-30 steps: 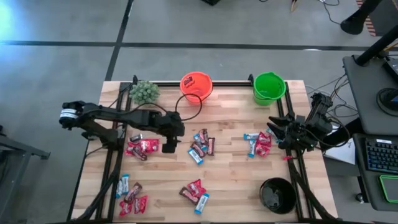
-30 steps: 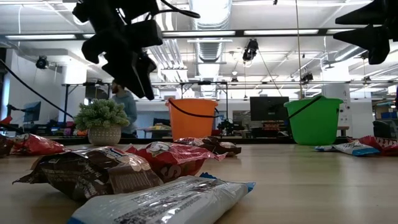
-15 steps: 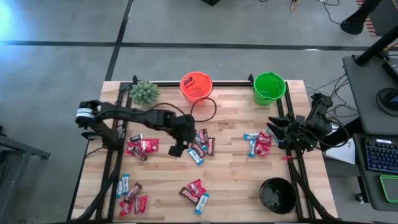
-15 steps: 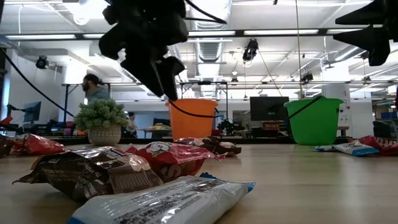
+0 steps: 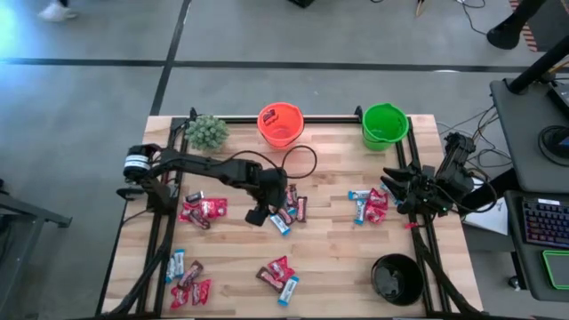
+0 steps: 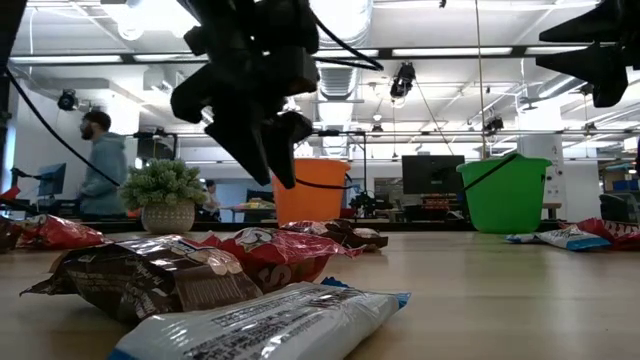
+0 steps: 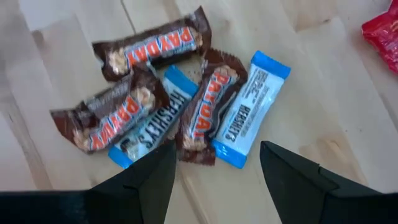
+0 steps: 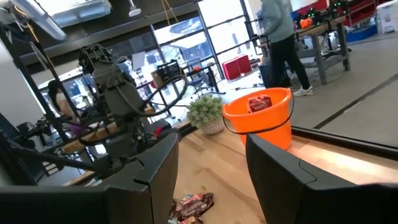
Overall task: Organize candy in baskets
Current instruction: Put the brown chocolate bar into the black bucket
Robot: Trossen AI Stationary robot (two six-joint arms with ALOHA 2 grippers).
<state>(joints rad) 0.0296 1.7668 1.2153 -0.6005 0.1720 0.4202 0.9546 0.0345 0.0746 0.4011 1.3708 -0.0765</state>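
My left gripper (image 5: pixel 274 203) hangs open above the middle cluster of candy (image 5: pixel 290 210), touching nothing. In the left wrist view its fingers (image 7: pixel 152 177) stand to either side of three brown bars and two blue-and-white bars (image 7: pixel 239 121) lying flat on the wood. More candy lies in heaps at the left (image 5: pixel 203 211), near left (image 5: pixel 187 277), near middle (image 5: pixel 280 277) and right (image 5: pixel 369 204). The orange basket (image 5: pixel 280 123), with a red candy inside, and the green basket (image 5: pixel 385 124) stand at the far edge; the black basket (image 5: pixel 396 278) stands near right. My right gripper (image 5: pixel 391 184) waits open at the right edge.
A small fuzzy potted plant (image 5: pixel 206 131) stands at the far left beside the orange basket. A dark cable loops over the wood near that basket (image 5: pixel 302 158). Bare wood lies between the middle and right heaps. A person (image 6: pixel 100 165) walks in the room behind the table.
My left gripper has gone toward the table's right edge, from beside the left red heap to over the middle cluster, sinking a little and rolling its wrist. It has stayed open. The candy has not moved.
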